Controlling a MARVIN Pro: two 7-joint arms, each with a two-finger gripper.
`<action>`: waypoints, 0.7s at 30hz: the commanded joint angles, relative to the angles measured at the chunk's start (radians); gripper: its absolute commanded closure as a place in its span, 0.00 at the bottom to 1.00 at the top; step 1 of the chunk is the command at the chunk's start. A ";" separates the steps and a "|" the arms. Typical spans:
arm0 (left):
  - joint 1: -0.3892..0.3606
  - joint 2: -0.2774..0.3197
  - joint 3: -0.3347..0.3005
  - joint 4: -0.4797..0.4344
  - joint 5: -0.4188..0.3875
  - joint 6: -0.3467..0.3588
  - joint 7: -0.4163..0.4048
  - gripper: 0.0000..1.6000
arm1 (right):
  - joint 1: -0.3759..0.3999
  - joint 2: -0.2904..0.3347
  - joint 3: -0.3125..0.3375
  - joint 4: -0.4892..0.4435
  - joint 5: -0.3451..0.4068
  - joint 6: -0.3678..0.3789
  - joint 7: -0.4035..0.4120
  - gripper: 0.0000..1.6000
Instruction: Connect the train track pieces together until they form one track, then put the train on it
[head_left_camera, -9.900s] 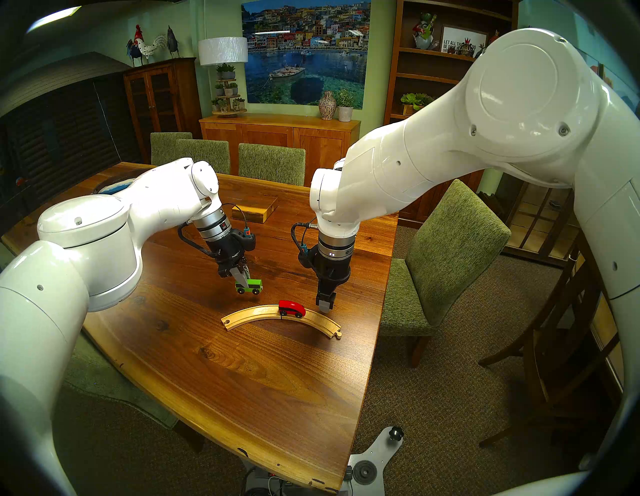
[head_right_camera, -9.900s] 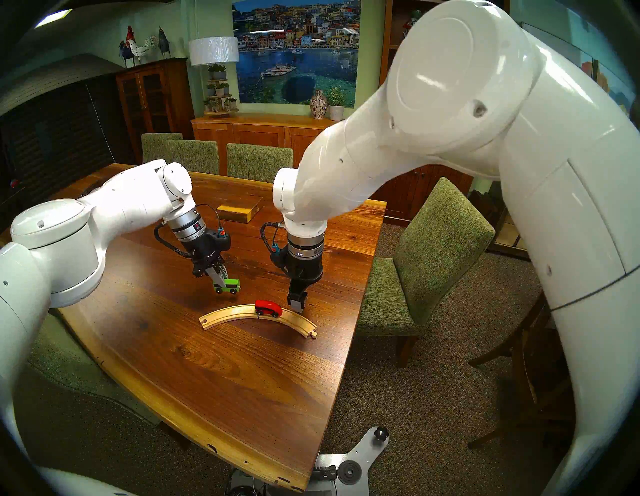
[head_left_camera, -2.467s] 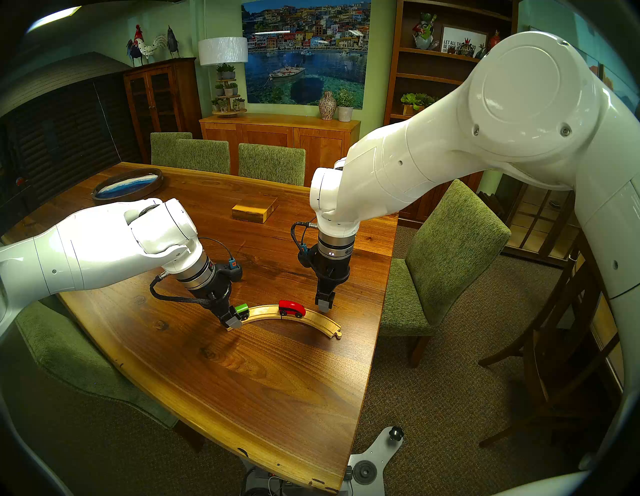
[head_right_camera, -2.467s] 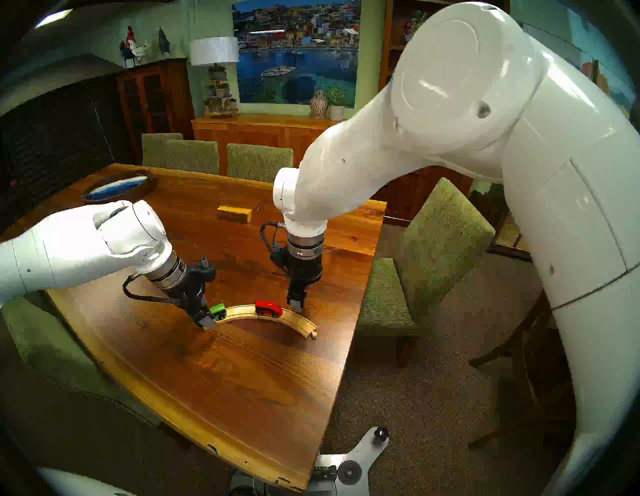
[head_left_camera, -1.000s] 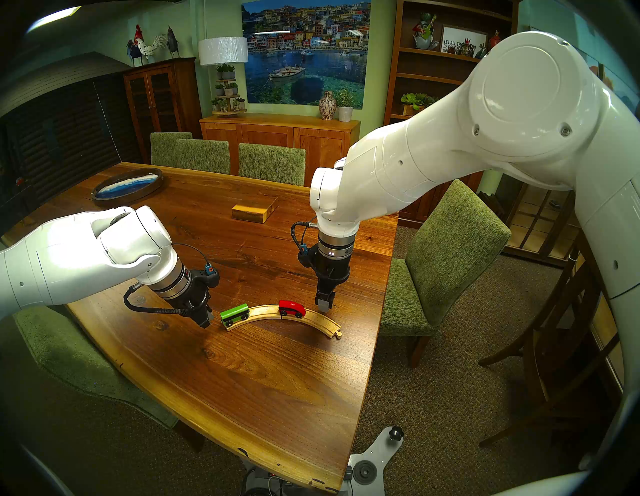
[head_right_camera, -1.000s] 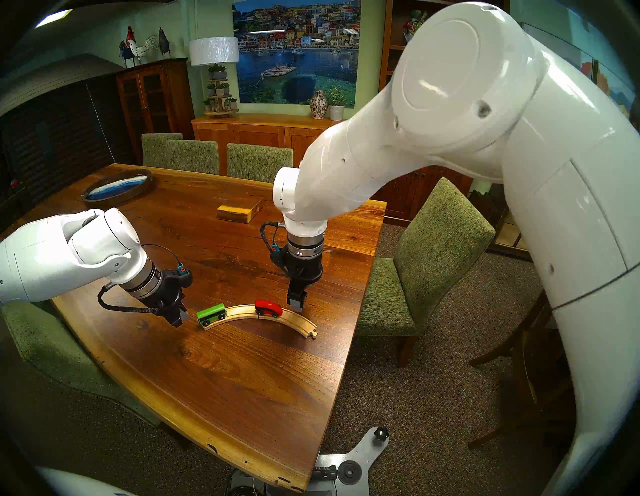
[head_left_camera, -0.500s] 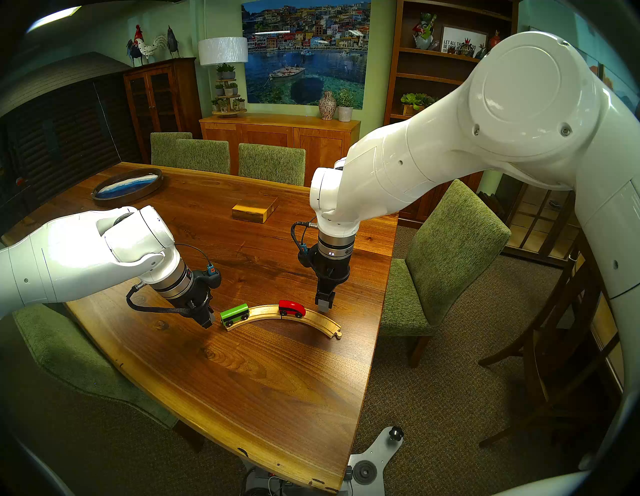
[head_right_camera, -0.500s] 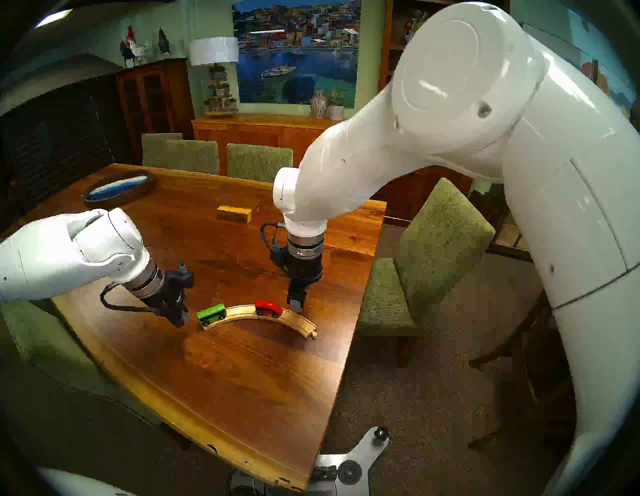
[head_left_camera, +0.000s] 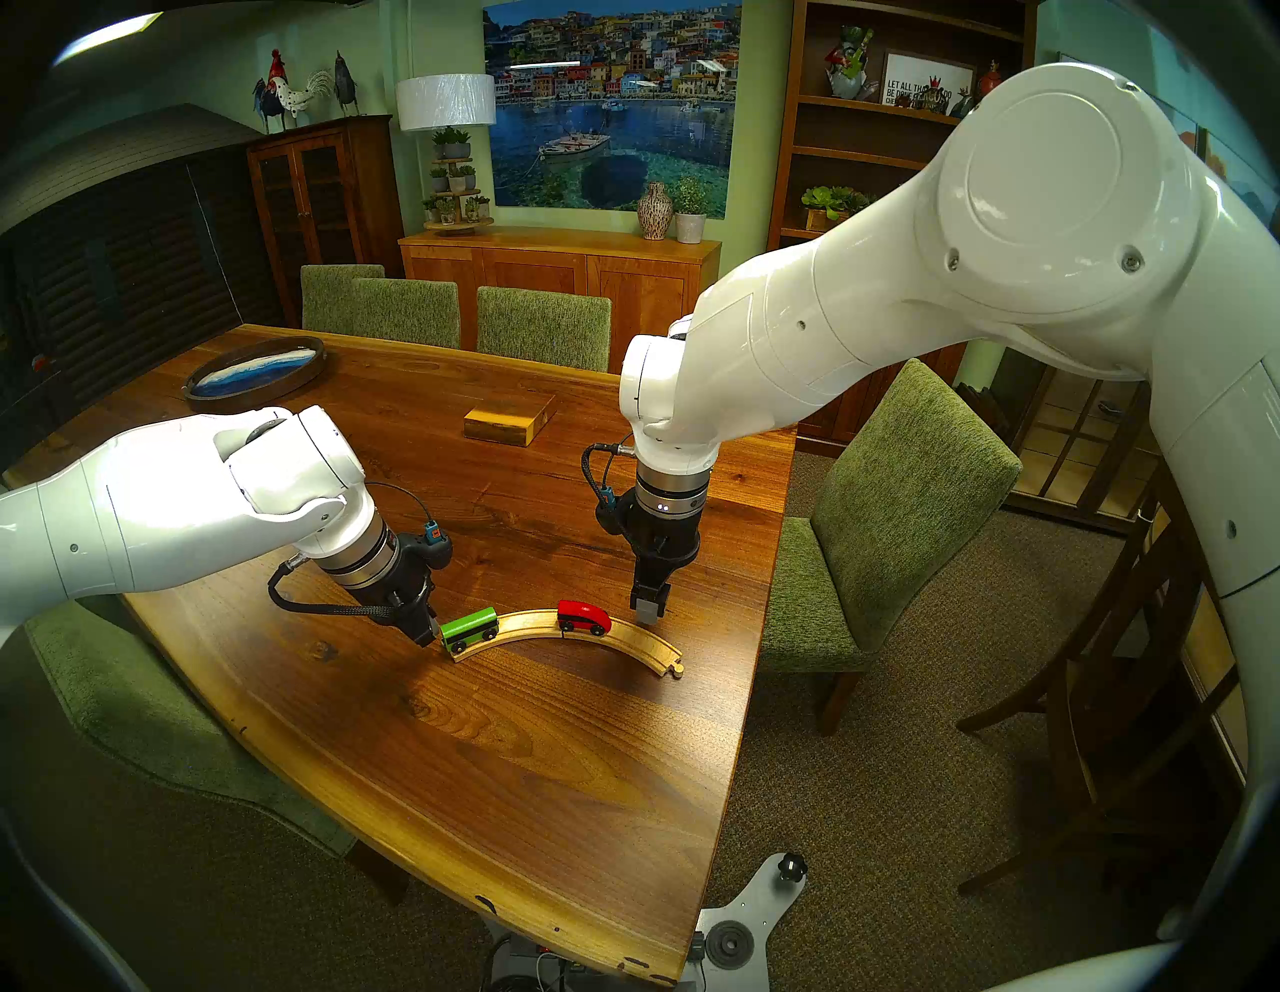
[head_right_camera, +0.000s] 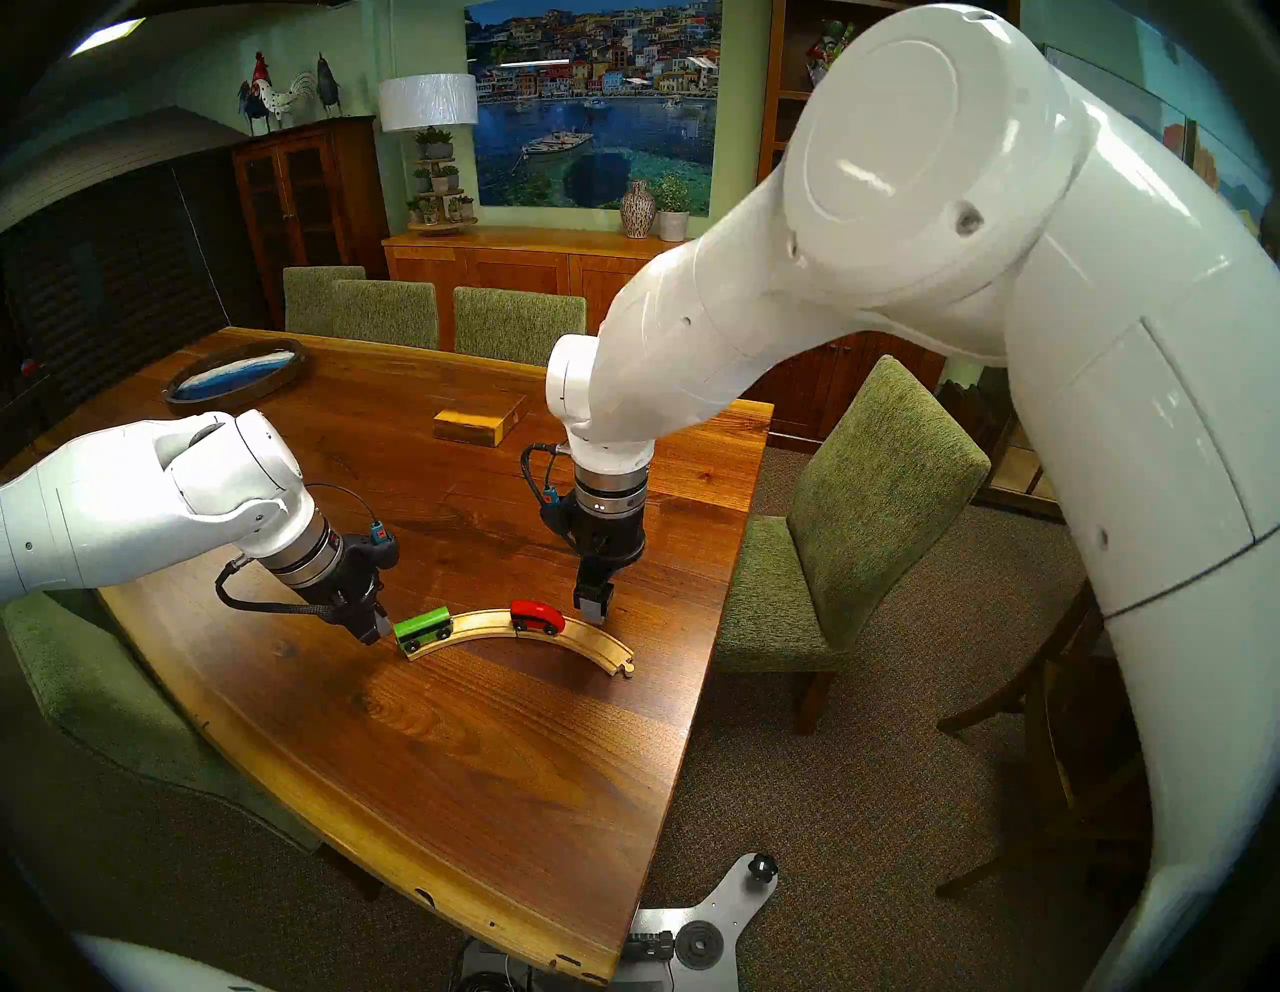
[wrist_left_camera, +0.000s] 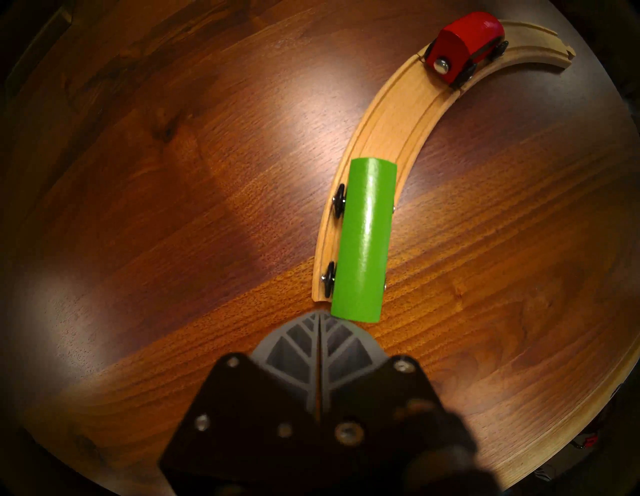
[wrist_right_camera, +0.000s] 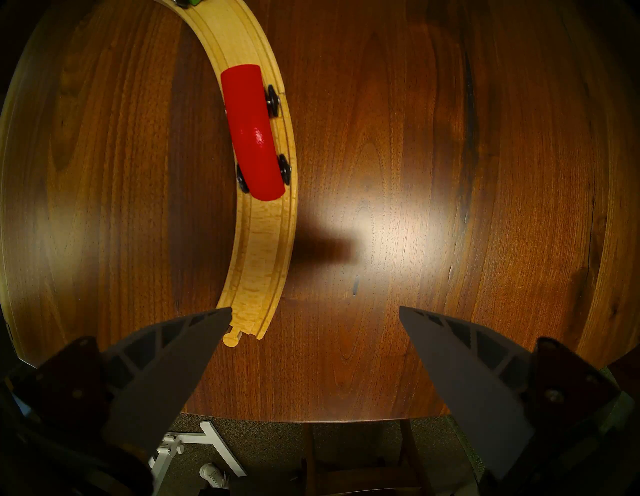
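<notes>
The white left arm is reaching in low from the left edge of the dark walnut table (head_left_camera: 526, 783), its wrist pitched steeply downward, and the left tool (wrist_left_camera: 319, 317) is sitting with its two grey ribbed fingers (wrist_left_camera: 294, 346) pressed flat together, gripping nothing. Its tips are hanging just behind the rear end of the boxy bright-green carriage with black wheels (wrist_left_camera: 363, 239), very close to it; whether they are touching it cannot be told. The carriage is standing on the left end of the pale-wood grooved track arc (head_left_camera: 533, 627), its rear slightly overhanging that end.

The white right arm is coming over from the right, elbow high, wrist pointing straight down, and the right tool (wrist_right_camera: 313, 324) is hovering with its dark fingers spread wide and empty, one fingertip (wrist_right_camera: 207, 322) over the peg end of the arc. The red streamlined engine with black wheels (head_left_camera: 584, 616) is sitting on the track near the joint between the two curved pieces, well apart from the green carriage.

The arc is lying near the table's right-hand corner, with open wood in front of it toward the near edge. Farther back a rectangular wooden block (head_left_camera: 509, 421) and a round dark tray with a blue and white inside (head_left_camera: 253, 368) are lying well clear of the track
</notes>
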 joint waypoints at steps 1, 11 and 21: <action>-0.038 -0.039 -0.016 0.010 -0.006 -0.002 0.003 1.00 | 0.033 0.009 0.003 0.012 -0.001 -0.001 -0.002 0.00; -0.042 -0.071 -0.008 0.034 -0.016 -0.002 0.008 1.00 | 0.033 0.009 0.004 0.012 -0.001 -0.001 -0.002 0.00; -0.043 -0.112 -0.001 0.065 -0.027 -0.002 0.016 1.00 | 0.032 0.009 0.004 0.012 -0.002 -0.001 -0.002 0.00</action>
